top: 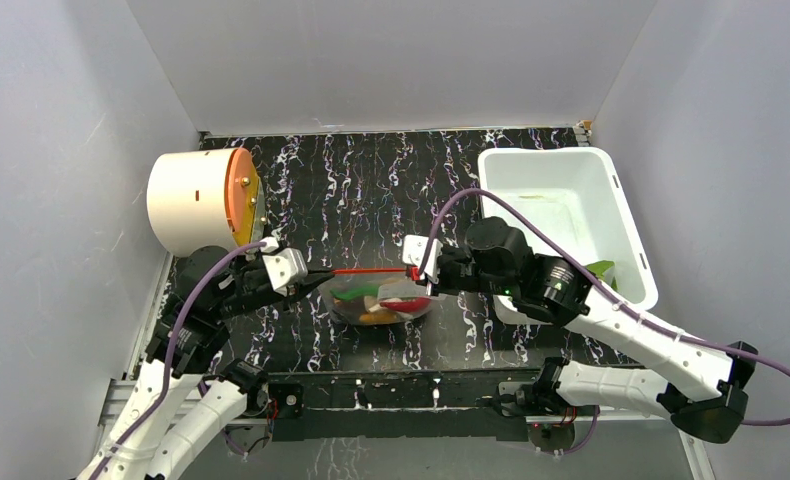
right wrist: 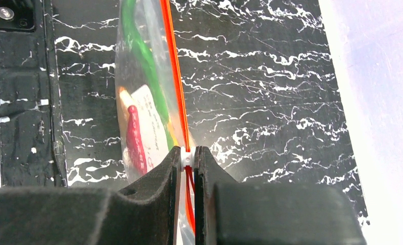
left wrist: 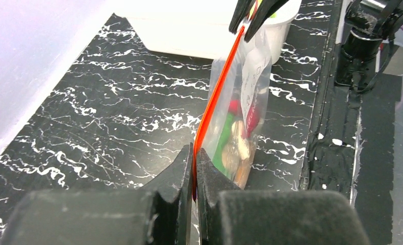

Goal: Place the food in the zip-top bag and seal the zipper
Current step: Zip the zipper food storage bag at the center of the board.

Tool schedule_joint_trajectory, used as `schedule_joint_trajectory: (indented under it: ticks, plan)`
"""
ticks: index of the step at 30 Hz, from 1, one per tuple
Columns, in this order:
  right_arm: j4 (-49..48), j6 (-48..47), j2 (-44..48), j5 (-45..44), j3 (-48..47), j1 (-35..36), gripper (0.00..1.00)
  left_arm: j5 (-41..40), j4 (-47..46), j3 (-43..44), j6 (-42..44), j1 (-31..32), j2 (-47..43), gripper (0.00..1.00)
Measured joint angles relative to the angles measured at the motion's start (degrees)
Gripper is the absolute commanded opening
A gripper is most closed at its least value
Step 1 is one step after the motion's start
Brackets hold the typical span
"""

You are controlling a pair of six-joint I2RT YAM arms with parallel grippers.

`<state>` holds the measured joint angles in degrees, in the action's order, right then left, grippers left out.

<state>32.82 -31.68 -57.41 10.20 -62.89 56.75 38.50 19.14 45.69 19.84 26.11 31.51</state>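
- Left gripper (top: 314, 274): clamped shut on the left end of the zipper (top: 369, 270).
- Zip-top bag (top: 381, 300), mid-front edge of the bench (top: 371, 190): food (left wrist: 232, 148) inside, strip looks pressed closed.
- Right gripper (top: 414, 272): pinching the zipper's right end; likely only release remains.

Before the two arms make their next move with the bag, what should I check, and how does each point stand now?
1. The left gripper is shut on the zipper: ok.
2. The right gripper is shut on the zipper's other end: ok.
3. Zipper stretched straight between both grippers: ok.
4. The food is inside the zip-top bag: ok.
5. No food left outside: cannot tell; a green piece shows by the white bin.
6. Zipper sealed along its full length: cannot tell.
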Motion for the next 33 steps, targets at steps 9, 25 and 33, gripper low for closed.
schedule_joint_trajectory:
  ticks: [9,25,33]
  plan:
    - [4.55,0.04,3.43,-3.72,0.0,-0.26,0.0,-4.42,2.38,1.07,1.4,0.0,-1.05,0.0]
    - [14.19,1.66,9.6,-9.97,-1.99,-0.26,0.0,-9.38,4.94,1.14,2.93,0.37,-2.4,0.0]
    - [15.21,2.64,10.73,-10.08,-2.99,-0.22,0.0,-8.72,4.85,1.14,2.97,0.72,-2.36,0.0]
